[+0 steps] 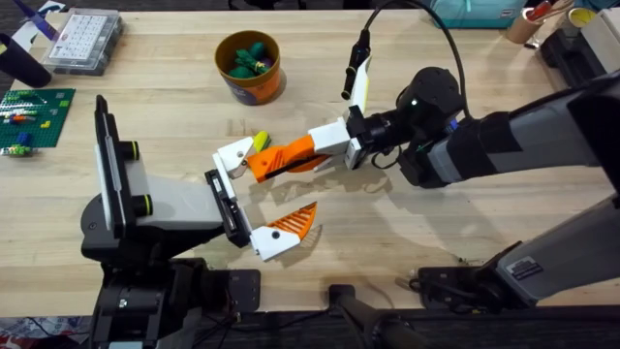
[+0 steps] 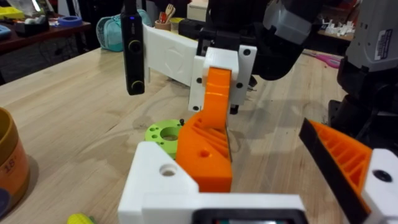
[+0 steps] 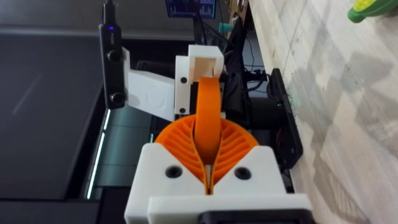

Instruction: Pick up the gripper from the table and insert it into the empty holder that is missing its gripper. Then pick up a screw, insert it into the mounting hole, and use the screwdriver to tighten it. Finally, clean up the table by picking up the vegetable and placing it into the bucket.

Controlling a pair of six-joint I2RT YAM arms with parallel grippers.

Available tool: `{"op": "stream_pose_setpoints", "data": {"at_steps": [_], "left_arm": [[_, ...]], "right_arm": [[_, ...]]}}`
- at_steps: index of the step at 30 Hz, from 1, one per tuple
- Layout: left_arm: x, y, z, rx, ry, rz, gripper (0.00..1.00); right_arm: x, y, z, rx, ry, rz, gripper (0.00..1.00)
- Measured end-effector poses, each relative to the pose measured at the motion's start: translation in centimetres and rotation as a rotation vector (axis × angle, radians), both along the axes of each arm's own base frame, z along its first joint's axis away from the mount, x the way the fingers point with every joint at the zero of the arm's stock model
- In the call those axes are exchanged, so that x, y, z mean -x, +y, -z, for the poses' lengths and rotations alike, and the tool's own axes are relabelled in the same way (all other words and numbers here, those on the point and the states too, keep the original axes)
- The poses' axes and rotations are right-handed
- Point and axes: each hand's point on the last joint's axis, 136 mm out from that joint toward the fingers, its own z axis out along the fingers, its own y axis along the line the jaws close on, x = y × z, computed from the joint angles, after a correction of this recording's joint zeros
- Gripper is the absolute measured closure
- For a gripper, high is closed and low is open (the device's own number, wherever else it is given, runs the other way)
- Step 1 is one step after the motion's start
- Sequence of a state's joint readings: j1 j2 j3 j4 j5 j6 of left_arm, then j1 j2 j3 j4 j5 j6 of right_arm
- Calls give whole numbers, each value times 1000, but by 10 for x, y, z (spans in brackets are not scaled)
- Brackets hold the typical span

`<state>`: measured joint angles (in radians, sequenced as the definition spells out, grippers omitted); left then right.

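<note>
My right gripper (image 3: 209, 163) pinched the wedge-shaped fingertip (image 1: 281, 157) between its ribbed pads, the wedge's far end sitting against the holder (image 1: 232, 155) just ahead, while my left gripper (image 1: 247, 199) stood spread; the bucket (image 1: 250, 66) stood farther off.

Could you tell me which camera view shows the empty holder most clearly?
The left wrist view: the holder sits close, its mounting hole visible, the fingertip against it. Overhead it is small; the right wrist view shows it beyond the fingertip.

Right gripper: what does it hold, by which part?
The right gripper pinches the small orange plastic wedge-shaped fingertip by the end farthest from the white bracket.
</note>
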<state>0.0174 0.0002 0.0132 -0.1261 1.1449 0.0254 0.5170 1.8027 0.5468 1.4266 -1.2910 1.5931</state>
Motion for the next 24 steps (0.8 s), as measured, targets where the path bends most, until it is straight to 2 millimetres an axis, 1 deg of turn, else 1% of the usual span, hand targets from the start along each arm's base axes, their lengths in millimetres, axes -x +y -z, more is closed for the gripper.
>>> {"op": "stream_pose_setpoints", "data": {"at_steps": [17,24], "left_arm": [[-1,0,0,0,-2,-4,14],[-1,0,0,-1,-3,-4,13]], "right_arm": [[1,-1,0,3,8,-7,982],[2,-1,-9,-13,-13,-7,982]]}}
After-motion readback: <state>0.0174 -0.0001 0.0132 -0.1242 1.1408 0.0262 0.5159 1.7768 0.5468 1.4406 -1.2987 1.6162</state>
